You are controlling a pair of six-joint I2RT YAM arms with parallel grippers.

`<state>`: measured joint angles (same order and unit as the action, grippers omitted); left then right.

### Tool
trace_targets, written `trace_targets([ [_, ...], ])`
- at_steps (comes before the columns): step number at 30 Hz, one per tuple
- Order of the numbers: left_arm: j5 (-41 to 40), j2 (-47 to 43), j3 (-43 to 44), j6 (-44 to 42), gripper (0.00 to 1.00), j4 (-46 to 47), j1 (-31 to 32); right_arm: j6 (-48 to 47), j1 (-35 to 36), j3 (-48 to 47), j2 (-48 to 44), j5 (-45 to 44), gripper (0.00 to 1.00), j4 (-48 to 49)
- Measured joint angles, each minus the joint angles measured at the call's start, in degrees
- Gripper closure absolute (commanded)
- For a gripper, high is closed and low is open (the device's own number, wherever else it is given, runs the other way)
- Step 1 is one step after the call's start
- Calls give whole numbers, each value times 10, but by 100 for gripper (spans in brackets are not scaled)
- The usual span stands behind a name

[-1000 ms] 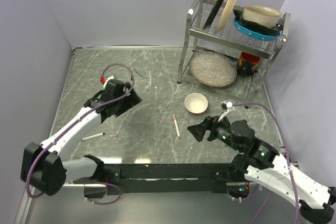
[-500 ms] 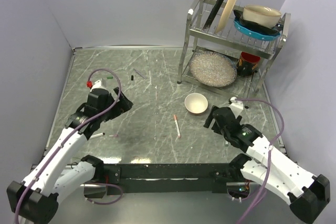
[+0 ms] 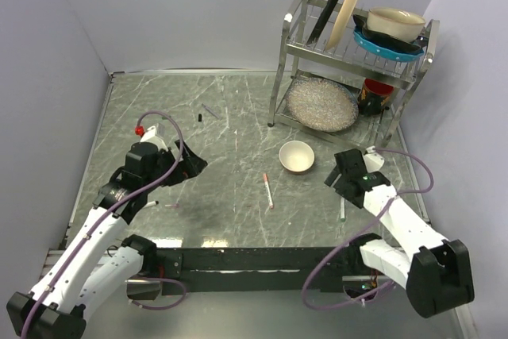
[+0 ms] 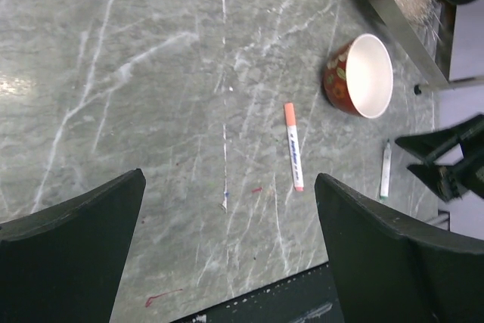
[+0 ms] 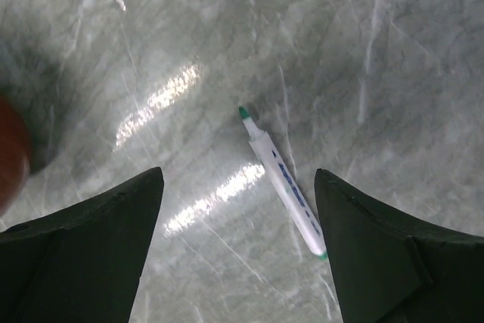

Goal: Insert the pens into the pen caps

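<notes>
Near the bowl (image 3: 297, 156) lies a pen (image 3: 267, 190) (orange-ended).

A grey-green marbled worktop (image 3: 238, 117) carries a 2-tier metal dish rack (image 3: 333, 59) at its far right corner. On the upper tier a black plate (image 3: 327, 9) and a cream plate (image 3: 347, 7) stand on edge, beside a cream bowl (image 3: 394, 21) resting in a blue dish (image 3: 389, 48). A textured round platter (image 3: 321, 103) lies on the lower tier. A small bowl (image 3: 297, 156), cream inside, stands on the worktop near the rack.
</notes>
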<state>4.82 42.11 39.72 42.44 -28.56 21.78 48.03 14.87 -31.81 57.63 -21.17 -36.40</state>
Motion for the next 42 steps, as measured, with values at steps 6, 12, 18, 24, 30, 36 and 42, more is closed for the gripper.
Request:
trace_targets([
  [6, 32, 1, 0, -11, 0, 6, 0, -17, -47, 8, 66, 53, 28, 52],
  [12, 41, 0, 0, -16, 1, 9, 0, -24, -50, 12, 92, 64, 37, 65],
  [18, 43, 0, 0, -20, 1, 9, 0, -26, -44, 12, 104, 69, 42, 72],
  [24, 44, 0, 0, -24, 1, 9, 0, -33, -8, 1, 132, 44, 39, 68],
  [30, 44, 0, 0, -24, 1, 9, 0, -30, 42, -2, 136, 32, 44, 61],
  [36, 44, -2, 0, -24, 1, 9, 0, -19, 72, -4, 135, 37, 74, 53],
  [42, 43, -11, 0, -24, 1, 9, 0, -13, 86, -6, 134, 60, 69, 53],
])
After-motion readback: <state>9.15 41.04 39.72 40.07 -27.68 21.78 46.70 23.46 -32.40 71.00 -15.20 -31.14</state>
